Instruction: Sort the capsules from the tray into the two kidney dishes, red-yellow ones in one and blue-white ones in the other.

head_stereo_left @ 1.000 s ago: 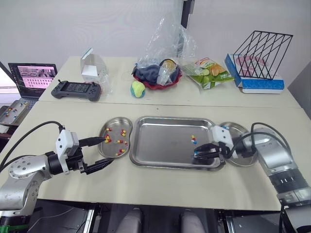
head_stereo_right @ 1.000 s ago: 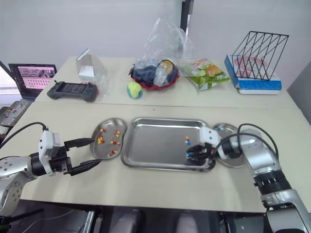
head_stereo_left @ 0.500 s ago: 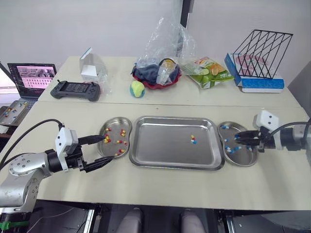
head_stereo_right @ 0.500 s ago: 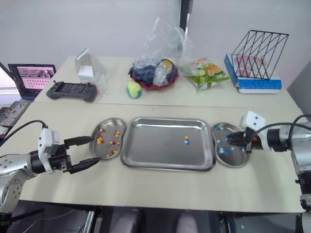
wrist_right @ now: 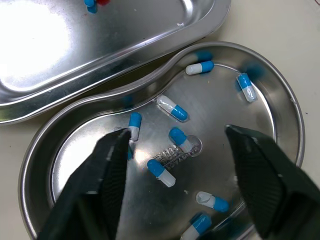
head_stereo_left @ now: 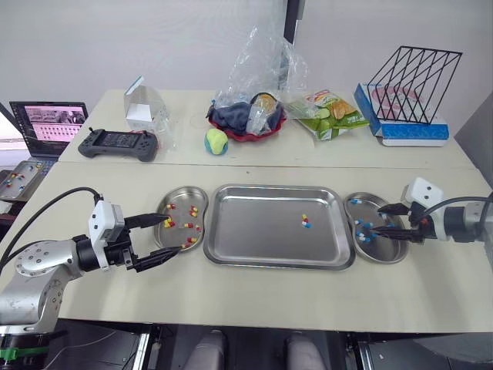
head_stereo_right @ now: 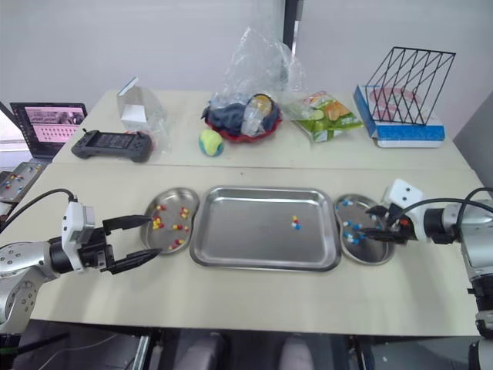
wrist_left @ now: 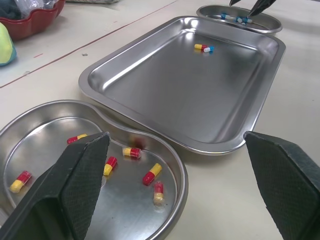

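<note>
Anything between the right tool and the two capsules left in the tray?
Nothing visible does. The right tool is open over the right kidney dish; only that dish's rim and the raised edge of the tray lie between it and the capsules.

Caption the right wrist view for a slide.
Open right gripper hovers above the kidney dish holding blue-white capsules, beside the tray.
</note>
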### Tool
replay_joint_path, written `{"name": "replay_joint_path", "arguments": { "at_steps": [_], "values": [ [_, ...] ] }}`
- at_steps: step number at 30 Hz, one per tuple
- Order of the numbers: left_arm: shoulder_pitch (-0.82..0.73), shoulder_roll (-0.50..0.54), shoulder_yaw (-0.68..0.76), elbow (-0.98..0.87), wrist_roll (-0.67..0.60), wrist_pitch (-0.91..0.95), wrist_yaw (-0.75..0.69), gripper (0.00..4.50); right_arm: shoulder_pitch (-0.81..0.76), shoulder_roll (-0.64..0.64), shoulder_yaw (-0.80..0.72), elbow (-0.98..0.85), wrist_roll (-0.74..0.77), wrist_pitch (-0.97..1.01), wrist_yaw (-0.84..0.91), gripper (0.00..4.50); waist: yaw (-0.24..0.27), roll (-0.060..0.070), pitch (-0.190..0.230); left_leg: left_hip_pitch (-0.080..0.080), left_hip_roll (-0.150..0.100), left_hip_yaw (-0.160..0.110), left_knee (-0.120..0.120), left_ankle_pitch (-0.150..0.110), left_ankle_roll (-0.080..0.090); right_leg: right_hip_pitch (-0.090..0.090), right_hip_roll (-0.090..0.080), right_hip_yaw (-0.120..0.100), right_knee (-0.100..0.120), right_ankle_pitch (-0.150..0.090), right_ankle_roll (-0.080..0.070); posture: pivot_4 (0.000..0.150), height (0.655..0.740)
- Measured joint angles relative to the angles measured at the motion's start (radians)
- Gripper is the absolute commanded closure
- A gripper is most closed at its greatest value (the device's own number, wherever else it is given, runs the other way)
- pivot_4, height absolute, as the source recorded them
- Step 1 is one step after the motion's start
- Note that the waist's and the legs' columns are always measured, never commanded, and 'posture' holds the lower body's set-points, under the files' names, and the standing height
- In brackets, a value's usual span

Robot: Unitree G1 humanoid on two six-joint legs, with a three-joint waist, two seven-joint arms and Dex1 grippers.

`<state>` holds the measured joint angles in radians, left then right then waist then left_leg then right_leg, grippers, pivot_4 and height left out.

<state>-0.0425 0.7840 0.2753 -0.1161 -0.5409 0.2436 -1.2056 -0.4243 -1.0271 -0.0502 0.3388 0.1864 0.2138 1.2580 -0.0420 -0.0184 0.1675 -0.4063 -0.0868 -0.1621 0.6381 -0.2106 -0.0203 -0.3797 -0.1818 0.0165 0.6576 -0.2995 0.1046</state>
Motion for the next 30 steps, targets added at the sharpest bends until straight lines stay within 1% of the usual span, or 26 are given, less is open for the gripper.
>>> {"name": "replay_joint_path", "arguments": {
  "at_steps": [1,3,7,9,14,22,30],
  "values": [
    [-0.001,0.000,-0.002,0.004,0.002,-0.004,-0.004,0.00,0.011,-0.006,-0.017,-0.010,0.017,0.012,0.002,0.02,0.001,0.000,0.000,0.000,0.000,0.000,0.000,0.000,0.000,0.000,0.000,0.000,0.000,0.000,0.000,0.150,0.7391],
    [-0.002,0.000,-0.003,0.014,0.003,-0.009,-0.008,0.00,0.025,-0.012,-0.054,-0.034,0.049,0.038,0.006,0.02,0.001,0.000,0.000,0.000,0.000,0.000,0.000,0.000,0.000,0.000,0.000,0.000,0.000,0.000,0.000,0.150,0.7391],
    [-0.024,0.016,-0.001,0.057,0.005,-0.029,-0.024,0.00,0.100,-0.024,-0.186,-0.068,0.116,0.062,-0.006,0.02,0.005,0.000,0.000,0.000,0.000,0.000,0.000,0.000,0.000,0.000,0.000,0.000,0.000,0.000,0.000,0.150,0.7391],
    [-0.019,0.041,0.033,0.120,0.010,-0.055,-0.034,0.00,0.160,-0.024,-0.289,-0.052,0.147,0.056,-0.034,0.02,0.006,0.000,0.000,0.000,0.000,0.000,0.000,0.000,0.000,0.000,0.000,0.000,0.000,0.000,0.000,0.150,0.7391],
    [-0.009,0.054,0.122,0.234,0.010,-0.102,-0.039,0.00,0.245,-0.003,-0.434,0.043,0.154,-0.011,-0.095,0.02,0.001,0.000,0.000,0.001,0.000,0.000,0.000,0.000,0.000,0.001,0.000,0.000,0.000,0.000,0.000,0.150,0.7391],
    [0.018,0.036,0.181,0.433,0.065,-0.257,0.006,0.00,0.273,0.092,-0.494,0.224,0.162,-0.147,-0.205,0.02,-0.004,0.000,0.000,0.002,0.000,0.001,-0.001,0.000,0.000,0.001,0.000,0.001,0.001,0.000,0.000,0.150,0.7391],
    [0.029,0.031,0.191,0.447,0.066,-0.290,0.027,0.00,0.277,0.102,-0.510,0.314,0.168,-0.227,-0.240,0.02,-0.003,0.000,0.000,0.003,0.000,0.001,-0.001,0.000,0.000,0.003,0.000,0.001,0.001,0.000,0.000,0.150,0.7391]
  ]
}}
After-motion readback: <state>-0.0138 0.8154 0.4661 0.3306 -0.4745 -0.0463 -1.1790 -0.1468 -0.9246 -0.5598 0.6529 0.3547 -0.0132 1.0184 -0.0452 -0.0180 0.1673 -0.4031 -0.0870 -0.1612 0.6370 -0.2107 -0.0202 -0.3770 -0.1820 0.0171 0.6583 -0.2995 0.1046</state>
